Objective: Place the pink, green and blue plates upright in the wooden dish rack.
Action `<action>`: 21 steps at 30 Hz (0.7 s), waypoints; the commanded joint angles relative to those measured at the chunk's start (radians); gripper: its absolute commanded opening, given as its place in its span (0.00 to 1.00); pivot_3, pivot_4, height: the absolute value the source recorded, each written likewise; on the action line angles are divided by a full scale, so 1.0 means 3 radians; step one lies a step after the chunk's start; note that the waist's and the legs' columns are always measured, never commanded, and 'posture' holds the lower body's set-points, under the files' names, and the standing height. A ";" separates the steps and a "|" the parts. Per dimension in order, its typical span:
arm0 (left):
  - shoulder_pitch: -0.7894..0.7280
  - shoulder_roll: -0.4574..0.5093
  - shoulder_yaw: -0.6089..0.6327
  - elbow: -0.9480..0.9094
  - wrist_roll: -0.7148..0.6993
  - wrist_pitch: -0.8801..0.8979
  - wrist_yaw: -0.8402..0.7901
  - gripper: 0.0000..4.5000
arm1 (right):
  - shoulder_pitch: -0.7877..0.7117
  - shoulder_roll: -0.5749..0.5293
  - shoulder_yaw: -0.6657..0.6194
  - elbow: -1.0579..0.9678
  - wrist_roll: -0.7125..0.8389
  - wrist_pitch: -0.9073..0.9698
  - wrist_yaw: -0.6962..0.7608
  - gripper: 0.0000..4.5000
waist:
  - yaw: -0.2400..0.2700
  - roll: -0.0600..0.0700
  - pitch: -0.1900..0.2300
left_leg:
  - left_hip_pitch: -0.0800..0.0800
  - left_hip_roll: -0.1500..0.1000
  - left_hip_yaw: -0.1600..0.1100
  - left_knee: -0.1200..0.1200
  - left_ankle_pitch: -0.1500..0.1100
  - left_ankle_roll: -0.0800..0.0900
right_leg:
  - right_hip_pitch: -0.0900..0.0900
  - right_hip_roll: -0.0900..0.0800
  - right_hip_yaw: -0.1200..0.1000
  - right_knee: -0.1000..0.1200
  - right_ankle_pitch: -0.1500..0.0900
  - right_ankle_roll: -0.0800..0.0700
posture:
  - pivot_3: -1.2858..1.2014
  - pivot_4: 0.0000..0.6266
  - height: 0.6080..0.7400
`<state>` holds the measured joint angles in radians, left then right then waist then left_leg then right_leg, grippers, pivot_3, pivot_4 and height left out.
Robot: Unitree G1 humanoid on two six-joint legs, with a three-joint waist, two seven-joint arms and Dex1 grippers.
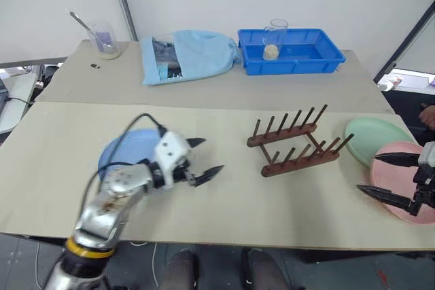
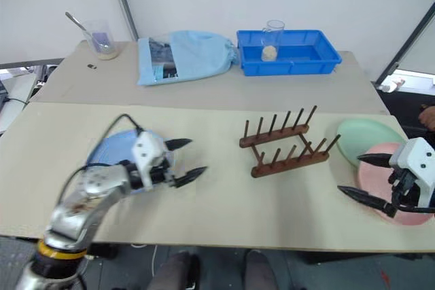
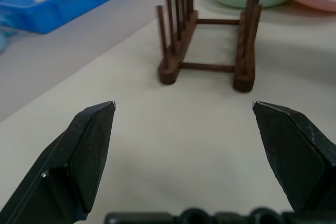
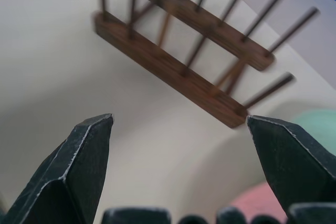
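My left gripper [image 1: 204, 157] gapes wide, empty, over bare table right of the round light blue plastic plate [image 1: 126, 151]. Ahead of it, the dark brown wooden dish rack [image 1: 296, 142], rails running crosswise, pegs slanted. Right gripper [image 1: 382, 176] wide, empty, above flat pale pink plate [image 1: 408, 164]; mint green plate [image 1: 374, 135] just beyond.

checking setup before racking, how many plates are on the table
3, all flat, none racked: blue plate partly under the left arm, green plate right of the rack, pink plate overlapping the green one's near edge.

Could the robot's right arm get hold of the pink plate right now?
Probably yes. The right gripper hangs open just over the pink plate, which lies flat overlapping the green plate, with nothing between them.
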<state>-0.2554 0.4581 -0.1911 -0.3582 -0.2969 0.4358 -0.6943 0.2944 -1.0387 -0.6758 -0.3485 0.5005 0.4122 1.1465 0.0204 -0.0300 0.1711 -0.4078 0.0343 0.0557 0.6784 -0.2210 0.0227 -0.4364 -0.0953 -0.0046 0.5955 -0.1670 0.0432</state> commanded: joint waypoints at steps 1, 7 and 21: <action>-0.0227 -0.0325 -0.0387 0.0359 0.0235 -0.0184 0.0055 1.00 | 0.0082 0.0048 -0.0305 -0.0383 0.0177 0.0337 -0.0102 1.00 | 0.0009 -0.0001 0.0001 | 0.0001 -0.0001 -0.0002 0.0001 0.0000 0.0000 | 0.0002 0.0002 0.0003 0.0000 0.0000 0.0000 | 0.52 0.24 1.00; -0.0484 -0.0786 -0.0839 0.1155 0.0541 -0.0658 -0.0075 1.00 | 0.0228 0.0162 -0.0426 -0.0674 0.0223 0.0562 -0.0168 1.00 | -0.0004 -0.0002 0.0001 | 0.0001 -0.0009 -0.0001 0.0005 0.0000 0.0000 | 0.0000 0.0012 0.0033 -0.0001 0.0001 0.0002 | 0.52 0.24 1.00; -0.0962 -0.1533 -0.0880 0.2495 0.0951 -0.1268 0.0111 0.70 | 0.0452 0.0352 -0.0566 -0.1111 0.0382 0.0799 -0.0254 1.00 | -0.0016 -0.0004 0.0001 | -0.0007 -0.0016 -0.0002 0.0006 -0.0001 0.0002 | -0.0003 0.0018 0.0051 -0.0004 0.0003 0.0007 | 0.52 0.24 1.00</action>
<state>-0.5264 0.0151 -0.4553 0.3871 -0.0217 0.0852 -0.6644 0.4258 -0.9343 -0.8014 -0.6564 0.6039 0.6476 1.0761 0.0157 -0.0312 0.1716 -0.4102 0.0293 0.0550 0.6802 -0.2213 0.0233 -0.4372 -0.0899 0.0108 0.5942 -0.1662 0.0455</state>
